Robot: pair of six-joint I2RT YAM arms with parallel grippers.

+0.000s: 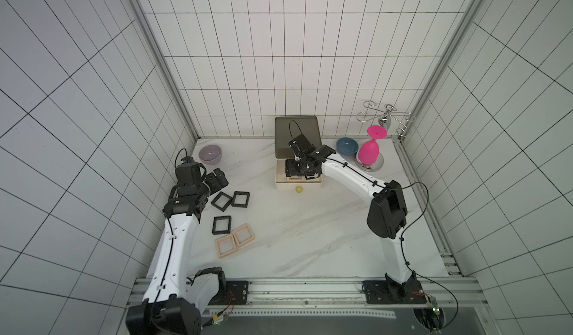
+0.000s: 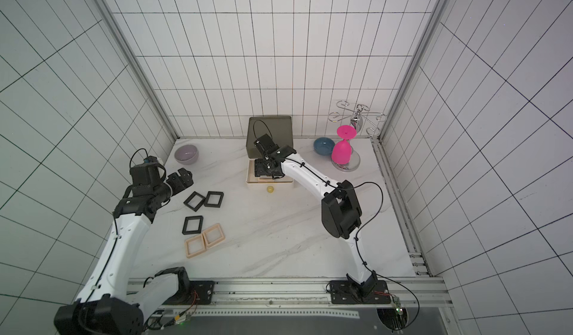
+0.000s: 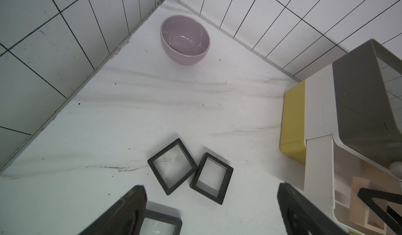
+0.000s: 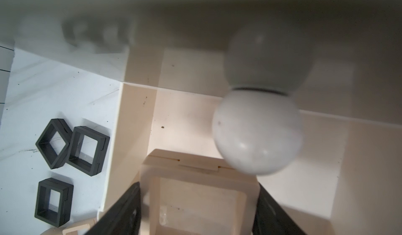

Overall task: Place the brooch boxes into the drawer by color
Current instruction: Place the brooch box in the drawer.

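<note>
The right gripper [image 4: 199, 203] is clamped on a peach brooch box [image 4: 200, 168], holding it in the pulled-out white tier [image 1: 280, 183] of the drawer [image 1: 297, 128], close to the white knob [image 4: 257, 133]. The left gripper [image 1: 217, 178] hangs with its jaws wide apart over the surface [image 1: 310, 231], near three black brooch boxes [image 1: 222, 224]. Two peach boxes [image 1: 243, 234] lie side by side just beside those
</note>
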